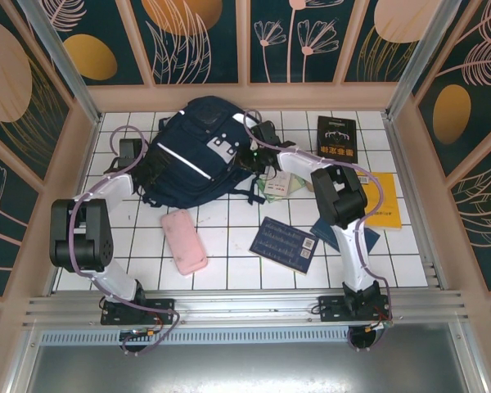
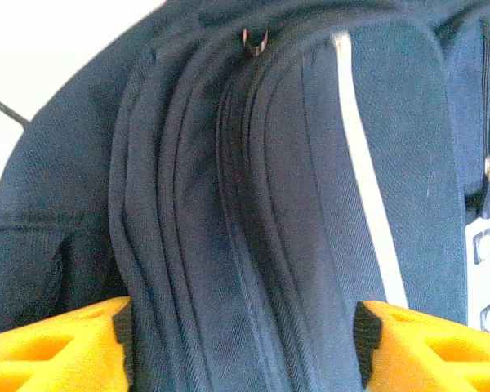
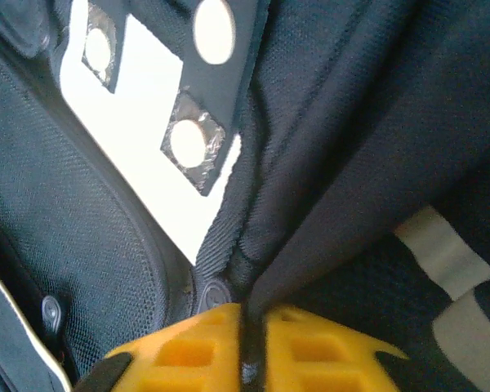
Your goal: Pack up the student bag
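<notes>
Navy fabric student bag (image 1: 188,176) bears white stripes (image 1: 182,160), pale patches (image 1: 223,146).

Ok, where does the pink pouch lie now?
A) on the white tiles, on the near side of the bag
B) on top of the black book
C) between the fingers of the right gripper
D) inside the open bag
A: in the top view the pink pouch lies flat on the white-tiled table, just nearer to the arm bases than the student bag.
</notes>
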### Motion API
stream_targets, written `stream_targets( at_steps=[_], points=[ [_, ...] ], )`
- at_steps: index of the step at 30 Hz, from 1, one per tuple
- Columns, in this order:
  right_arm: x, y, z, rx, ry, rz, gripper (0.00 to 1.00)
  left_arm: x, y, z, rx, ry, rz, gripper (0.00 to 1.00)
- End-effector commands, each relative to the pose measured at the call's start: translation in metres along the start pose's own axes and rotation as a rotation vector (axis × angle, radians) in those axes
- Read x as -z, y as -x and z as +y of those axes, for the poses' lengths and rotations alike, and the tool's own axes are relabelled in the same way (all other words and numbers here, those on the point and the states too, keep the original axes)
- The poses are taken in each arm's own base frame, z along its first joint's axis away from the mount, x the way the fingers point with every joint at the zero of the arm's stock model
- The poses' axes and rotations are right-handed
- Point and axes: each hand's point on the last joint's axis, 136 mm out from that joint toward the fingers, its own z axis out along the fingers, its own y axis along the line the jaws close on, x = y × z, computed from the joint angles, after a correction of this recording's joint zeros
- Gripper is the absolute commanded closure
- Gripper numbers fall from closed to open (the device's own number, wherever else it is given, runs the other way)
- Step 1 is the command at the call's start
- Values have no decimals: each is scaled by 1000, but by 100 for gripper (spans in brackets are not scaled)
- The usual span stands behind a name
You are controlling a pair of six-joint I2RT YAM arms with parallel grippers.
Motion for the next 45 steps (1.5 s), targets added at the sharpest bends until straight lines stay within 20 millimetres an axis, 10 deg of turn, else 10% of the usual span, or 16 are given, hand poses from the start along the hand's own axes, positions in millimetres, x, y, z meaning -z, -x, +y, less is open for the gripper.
stream_targets(
  at_steps=[1, 11, 13, 17, 22, 30, 37, 45],
  points=[
    [-6, 34, 16, 64, 79, -28, 89, -10, -40, 7, 29, -16, 115, 40],
    [-2, 63, 57, 81, 189, -49, 92, 15, -23, -35, -23, -119, 46, 100],
    [6, 66, 60, 94, 179, -61, 85, 28, -10, -51, -19, -155, 3, 100],
    [36, 76, 62, 126, 127, -119, 36, 55, 8, -82, 5, -247, -38, 100],
    [100, 79, 62, 119, 65, -253, 12, 77, 16, -105, 57, -351, -59, 100],
    [149, 20, 78, -226, 218, -230, 11, 95, 17, -147, 136, -513, -31, 100],
    [118, -25, 77, -387, 274, -129, 5, 116, 18, -165, 154, -568, -52, 100],
    [67, 9, 17, -256, 152, -107, 7, 147, -21, -151, 199, -628, -30, 100]
  ],
)
